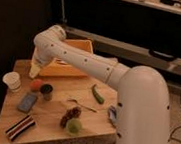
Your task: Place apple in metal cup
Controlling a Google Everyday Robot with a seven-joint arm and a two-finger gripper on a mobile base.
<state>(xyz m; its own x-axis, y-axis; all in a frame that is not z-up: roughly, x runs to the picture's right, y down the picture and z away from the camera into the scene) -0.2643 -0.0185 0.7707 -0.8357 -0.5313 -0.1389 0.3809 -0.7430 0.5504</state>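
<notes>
The apple (pixel 35 84), small and orange-red, sits on the wooden table (pixel 51 126) at its left side. The metal cup (pixel 46 91), a short dark grey cylinder, stands upright right beside it, to its right. My white arm reaches in from the right, bends over the yellow bin and points down. My gripper (pixel 33 71) hangs high above and slightly left of the apple. The apple is not in the cup.
A white paper cup (pixel 13 81) stands left of the apple. A yellow bin (pixel 70 66) is at the back. A blue packet (pixel 28 101), a striped bar (pixel 19 127), dark grapes (pixel 70 115), a yellow-green round thing (pixel 74 126), a green pepper (pixel 97 94) and a blue cloth (pixel 112 115) lie on the table.
</notes>
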